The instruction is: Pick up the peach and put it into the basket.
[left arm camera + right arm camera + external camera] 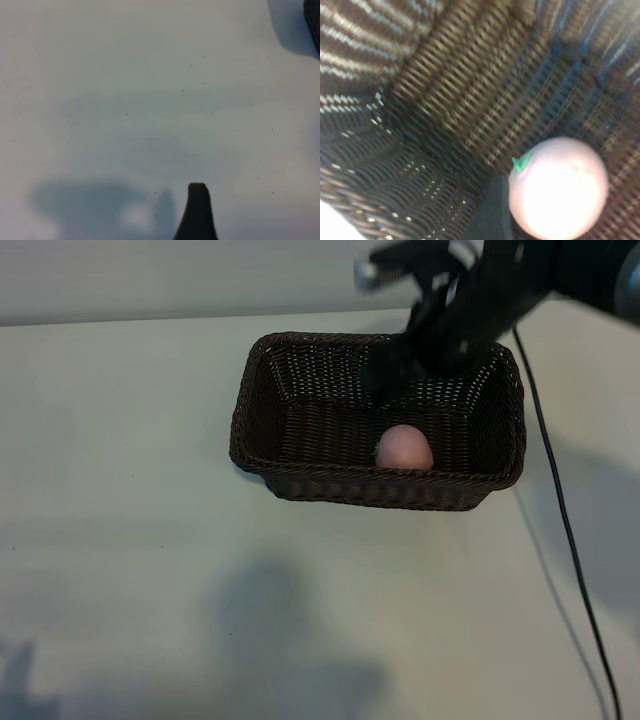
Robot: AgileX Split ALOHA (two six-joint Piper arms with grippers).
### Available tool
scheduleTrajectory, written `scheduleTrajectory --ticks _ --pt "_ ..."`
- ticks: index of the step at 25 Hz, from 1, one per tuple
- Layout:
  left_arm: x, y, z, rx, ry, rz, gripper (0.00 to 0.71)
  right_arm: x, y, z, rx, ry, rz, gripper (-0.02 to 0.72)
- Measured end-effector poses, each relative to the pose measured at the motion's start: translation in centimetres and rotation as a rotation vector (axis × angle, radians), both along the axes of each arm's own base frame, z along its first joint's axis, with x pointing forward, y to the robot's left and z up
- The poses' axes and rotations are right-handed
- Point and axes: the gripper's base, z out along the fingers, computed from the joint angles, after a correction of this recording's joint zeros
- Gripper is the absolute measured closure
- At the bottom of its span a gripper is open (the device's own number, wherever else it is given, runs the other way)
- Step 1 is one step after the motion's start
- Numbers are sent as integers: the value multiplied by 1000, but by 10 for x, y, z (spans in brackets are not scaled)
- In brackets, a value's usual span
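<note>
Resting on your pale tabletop [130,490], the basket [262,445] already holds the peach [404,448] against its near wall. Your right pincer [400,365] hangs over the far wall, above and behind the fruit, holding nothing; whether it gapes is unclear. Left pincer [197,212] idles apart, open.

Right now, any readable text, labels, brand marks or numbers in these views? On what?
None readable in any view.
The basket: plain dark woven wicker, no tag or label showing.
The peach, lying in the basket: only a small green leaf mark, no writing.
The table: bare, no markings.
The right gripper, over the basket: dark, no lettering visible.
</note>
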Motion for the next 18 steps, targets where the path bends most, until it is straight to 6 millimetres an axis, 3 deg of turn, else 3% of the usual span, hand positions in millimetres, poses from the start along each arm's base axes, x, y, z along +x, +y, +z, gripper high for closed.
scheduleTrajectory --ticks 3,6,12,18 --pt "0 0 0 0 0 -1 115 13 -18 29 4 -31 -42 38" --pt "0 0 0 0 0 -1 115 26 -53 45 -14 -37 -113 45" --pt "0 0 0 0 0 -1 115 37 -165 51 -119 12 -339 57" --pt "0 0 0 0 0 -1 115 20 -277 49 -139 68 -598 80"
